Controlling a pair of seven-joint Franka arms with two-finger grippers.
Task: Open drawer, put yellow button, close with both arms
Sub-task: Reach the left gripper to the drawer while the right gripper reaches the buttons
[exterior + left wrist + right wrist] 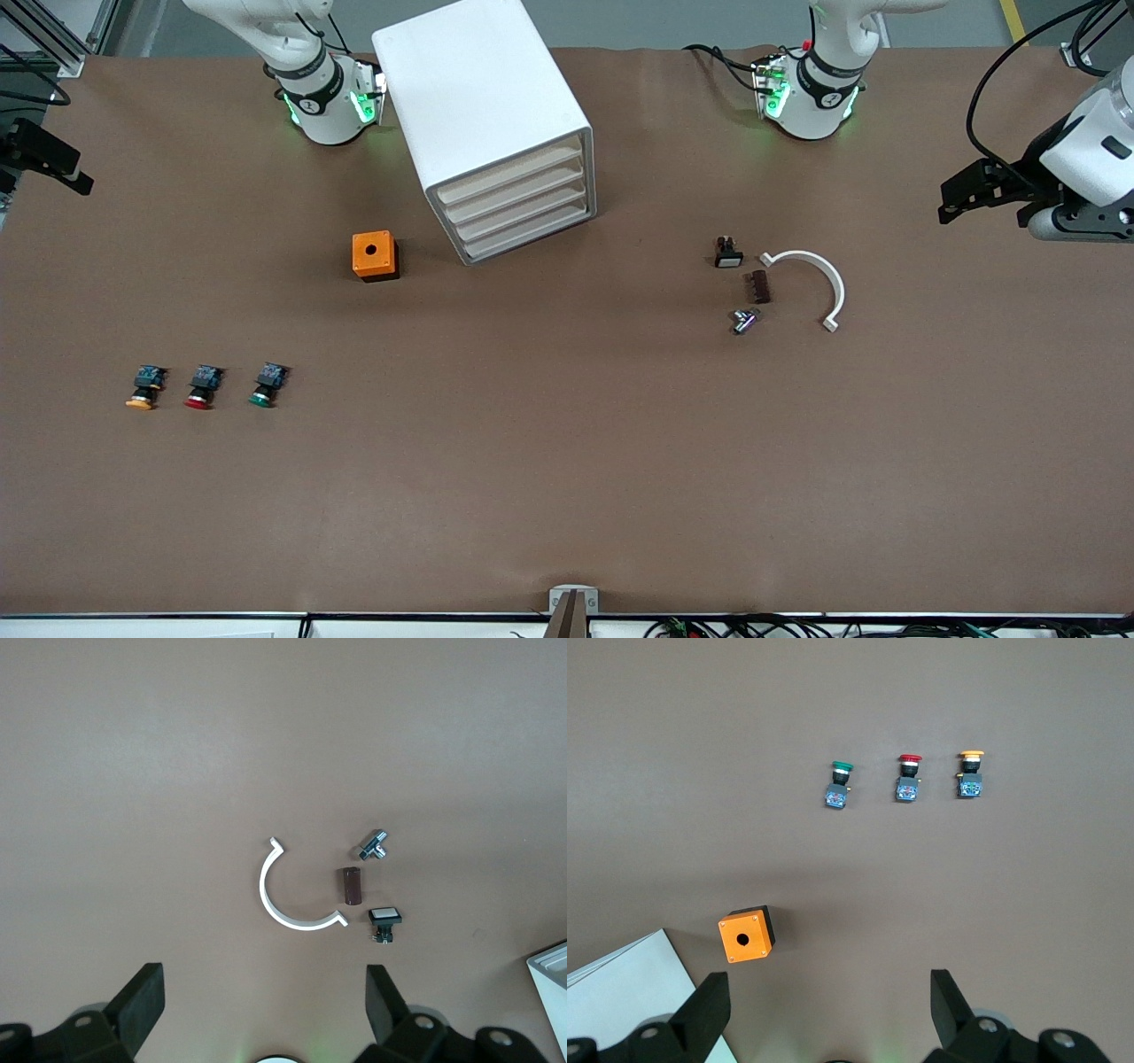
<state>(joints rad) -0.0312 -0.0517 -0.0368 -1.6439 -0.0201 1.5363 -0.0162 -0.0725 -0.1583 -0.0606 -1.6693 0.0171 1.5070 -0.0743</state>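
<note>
The white cabinet (483, 97) stands near the robots' bases with all four drawers closed; the top drawer (509, 175) is shut. The yellow button (143, 388) lies on the table toward the right arm's end, outermost in a row with a red button (202, 387) and a green button (266, 385); it also shows in the right wrist view (971, 773). My right gripper (828, 1014) is open and empty, high over the right arm's end of the table (53, 164). My left gripper (263, 1010) is open and empty, high over the left arm's end (957, 199).
An orange box with a hole (374, 255) sits beside the cabinet. Toward the left arm's end lie a white curved clip (819, 275), a black switch (727, 252), a brown piece (759, 286) and a metal fitting (744, 320).
</note>
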